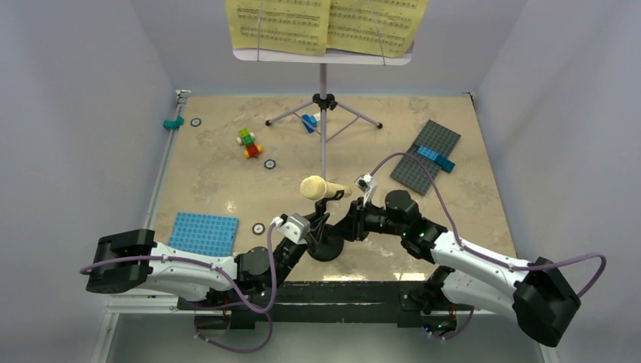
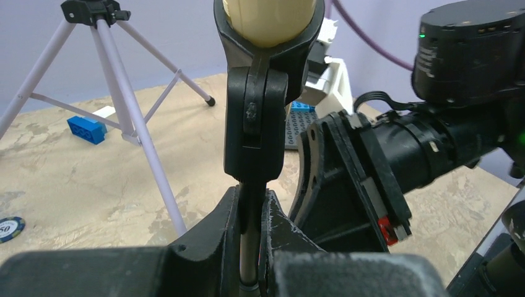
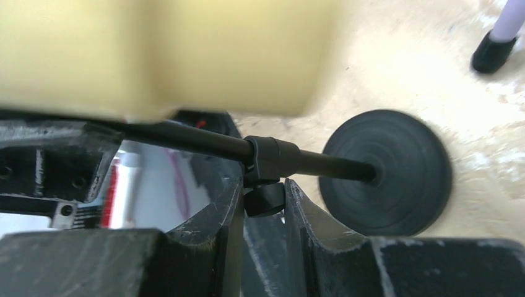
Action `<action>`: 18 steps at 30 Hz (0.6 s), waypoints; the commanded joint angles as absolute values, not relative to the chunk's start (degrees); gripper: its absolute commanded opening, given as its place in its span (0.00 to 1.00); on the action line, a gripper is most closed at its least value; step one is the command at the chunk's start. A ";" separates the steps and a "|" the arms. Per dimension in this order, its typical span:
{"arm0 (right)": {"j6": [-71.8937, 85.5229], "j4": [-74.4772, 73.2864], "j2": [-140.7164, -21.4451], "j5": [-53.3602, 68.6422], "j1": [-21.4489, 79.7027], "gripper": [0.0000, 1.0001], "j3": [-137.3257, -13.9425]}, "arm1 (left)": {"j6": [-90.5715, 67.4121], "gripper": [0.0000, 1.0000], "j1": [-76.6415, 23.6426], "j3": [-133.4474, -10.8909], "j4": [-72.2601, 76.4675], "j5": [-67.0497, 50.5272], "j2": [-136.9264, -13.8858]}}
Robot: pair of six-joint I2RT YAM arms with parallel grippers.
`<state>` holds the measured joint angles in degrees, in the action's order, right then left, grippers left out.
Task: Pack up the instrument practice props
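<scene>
Gripping the black round-base mic stand (image 1: 326, 246), the left gripper (image 2: 251, 247) clamps its pole and the right gripper (image 3: 265, 207) its collar knob; the cream toy microphone (image 1: 313, 187) sits clipped on top, with the tripod music stand (image 1: 323, 79) behind.

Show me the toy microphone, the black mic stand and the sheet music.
cream toy microphone (image 1: 313, 187), top view, on its rounded head.
black mic stand (image 3: 405, 185), right wrist view, on its round base.
yellow sheet music (image 1: 287, 23), top view, on the left page.
</scene>
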<state>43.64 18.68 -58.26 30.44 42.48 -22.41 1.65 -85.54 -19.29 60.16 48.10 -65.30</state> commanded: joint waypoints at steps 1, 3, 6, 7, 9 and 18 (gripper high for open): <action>24.64 6.70 -55.30 16.45 48.70 0.00 -27.65 | -4.88 0.00 -86.57 -18.89 53.66 48.03 -67.52; 26.73 7.07 -54.67 17.45 48.79 0.00 -27.06 | -4.76 0.00 -86.57 -19.00 53.70 48.09 -67.58; 31.79 9.37 -53.28 18.37 48.01 0.36 -25.50 | -4.36 0.00 -86.57 -19.19 53.61 48.17 -67.47; 33.48 10.18 -53.04 19.35 47.40 0.46 -25.07 | -4.31 0.00 -86.57 -19.24 53.45 48.12 -67.34; 36.43 11.65 -52.81 21.21 46.23 0.56 -24.06 | -4.39 0.00 -86.55 -19.26 53.06 48.08 -67.10; 38.56 14.24 -54.04 27.96 42.81 0.48 -24.00 | -4.48 0.00 -86.56 -19.81 52.31 47.55 -66.71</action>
<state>38.28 11.49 -53.89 25.04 43.07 -23.00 0.89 -85.54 -20.10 58.92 49.01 -65.60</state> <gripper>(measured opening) 0.512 0.133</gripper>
